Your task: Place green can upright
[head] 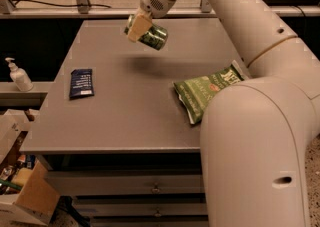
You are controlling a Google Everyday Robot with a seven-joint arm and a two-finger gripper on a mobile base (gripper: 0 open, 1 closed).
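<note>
Since the can (154, 36) hangs in the air, clamped in the end effector (139, 27) over the far part of the table (135, 116), grasping looks done and placing is not. Can is tilted, nearly sideways, with its shadow on the table below; it likely needs turning upright, lowering and release. Chip bag (202, 93) lies flat near the right edge and looks sealed. Blue packet (81, 82) lies at left, well apart. Pump bottle (17, 75) stands on a ledge beside the table. Open cardboard box (25, 196) at lower left holds assorted items, too small to tell. Drawers (155, 186) below are shut.
</note>
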